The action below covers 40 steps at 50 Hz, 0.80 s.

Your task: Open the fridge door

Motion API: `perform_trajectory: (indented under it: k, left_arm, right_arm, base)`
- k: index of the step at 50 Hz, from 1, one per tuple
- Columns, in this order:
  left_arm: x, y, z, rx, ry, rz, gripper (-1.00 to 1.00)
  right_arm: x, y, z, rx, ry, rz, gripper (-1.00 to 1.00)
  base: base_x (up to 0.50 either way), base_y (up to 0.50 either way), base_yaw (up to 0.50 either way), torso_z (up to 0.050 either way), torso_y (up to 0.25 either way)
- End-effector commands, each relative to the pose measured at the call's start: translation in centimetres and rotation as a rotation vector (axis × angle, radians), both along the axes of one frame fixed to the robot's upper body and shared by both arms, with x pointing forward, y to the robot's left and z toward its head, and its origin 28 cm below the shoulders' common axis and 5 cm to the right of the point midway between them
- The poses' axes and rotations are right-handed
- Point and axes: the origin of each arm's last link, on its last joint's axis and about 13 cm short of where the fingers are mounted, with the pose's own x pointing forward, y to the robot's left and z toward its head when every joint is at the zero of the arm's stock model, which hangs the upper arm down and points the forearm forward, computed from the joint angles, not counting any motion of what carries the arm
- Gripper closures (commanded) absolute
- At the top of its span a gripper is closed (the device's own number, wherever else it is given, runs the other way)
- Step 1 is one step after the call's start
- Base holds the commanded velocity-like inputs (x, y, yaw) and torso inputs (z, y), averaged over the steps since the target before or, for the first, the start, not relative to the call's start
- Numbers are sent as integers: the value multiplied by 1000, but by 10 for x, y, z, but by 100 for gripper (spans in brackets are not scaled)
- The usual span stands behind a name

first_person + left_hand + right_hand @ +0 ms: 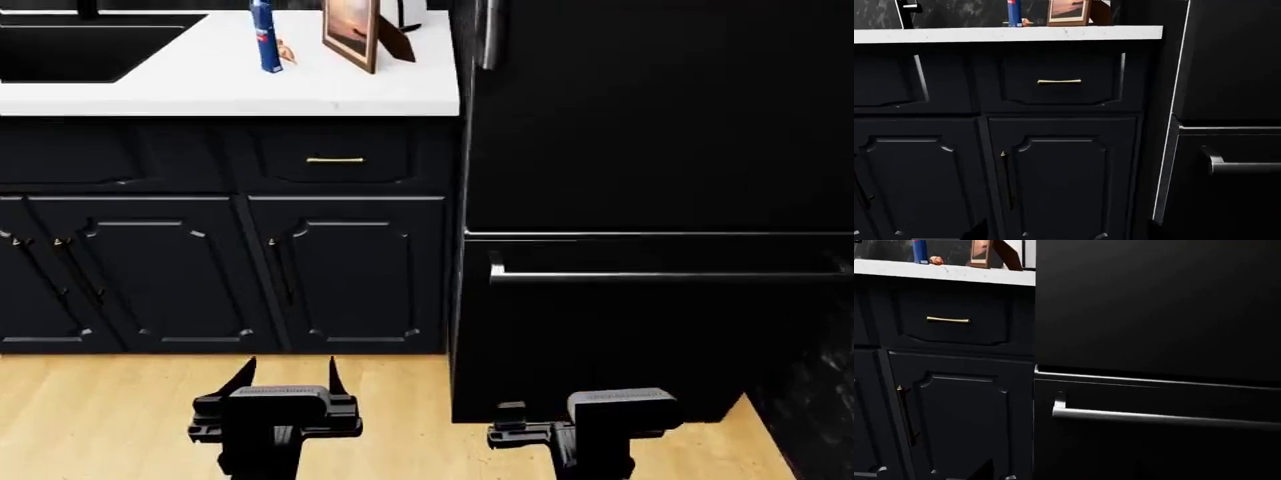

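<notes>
1. The fridge door [654, 120] stands closed at the right of the white worktop [227, 90], its silver handle [489, 35] at its left edge.
2. The left hand [283, 378] hangs low over the floor, fingers wide apart, holding nothing.
3. The right hand [587, 425] sits low before the lower drawer [641, 330] (its fingers hidden, so spread cannot be told).

I counted one fridge door [654, 110], one lower drawer [641, 330], one blue bottle [266, 36], one picture frame [351, 32], and my two grippers, left [283, 378] and right [587, 420].
</notes>
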Motion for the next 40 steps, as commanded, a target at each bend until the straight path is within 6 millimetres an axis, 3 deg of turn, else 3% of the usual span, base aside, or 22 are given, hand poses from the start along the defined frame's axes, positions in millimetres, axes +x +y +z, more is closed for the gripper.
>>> perform_trajectory:
  k: [1, 12, 16, 21, 26, 31, 32, 34, 36, 38, 40]
  left_arm:
    - [0, 0, -1, 2, 10, 6, -100]
    - [-2, 1, 1, 7, 7, -2, -100]
    - [-3, 1, 1, 14, 9, -6, -100]
    - [-5, 2, 0, 37, 20, 3, -100]
    - [-6, 3, -1, 54, 39, 13, -100]
    - [-11, 3, 0, 27, 69, -3, -100]
    - [-12, 3, 0, 22, 72, -7, -100]
    - [-13, 4, 0, 19, 78, -15, -100]
    - [-14, 6, 0, 16, 86, -19, -100]
    - [-14, 9, -1, 18, 97, -28, -100]
    - [-15, 10, -2, 20, 105, -40, -100]
  right_arm:
    - [0, 1, -1, -20, 17, -9, -100]
    - [-1, 1, 0, 3, 22, -27, -100]
    - [-2, 1, 1, 7, 28, -53, -100]
    - [-5, 5, 22, 28, 54, -47, -100]
    - [-9, 11, 83, -18, 23, 28, -100]
    - [-6, 17, 200, -47, -125, 164, -100]
    - [-1, 17, 209, -76, -54, 178, -100]
    - [31, -8, 252, -103, -69, -24, -100]
    - [45, 0, 290, -121, -75, -62, -100]
    - [43, 11, 312, -133, -63, -79, -100]
    - [33, 20, 328, -141, -7, 155, -100]
  base:
    - [500, 336, 0, 0, 0]
    - [500, 334, 0, 0, 0]
    - [32, 20, 0, 0, 0]
    - [0, 0, 0, 0, 0]
    - [0, 0, 0, 0, 0]
    - [0, 0, 0, 0, 0]
    - [0, 0, 0, 0, 0]
    - [0, 0, 0, 0, 0]
    - [0, 0, 0, 0, 0]
    - [0, 0, 0, 0, 0]
    - [0, 0, 0, 0, 0]
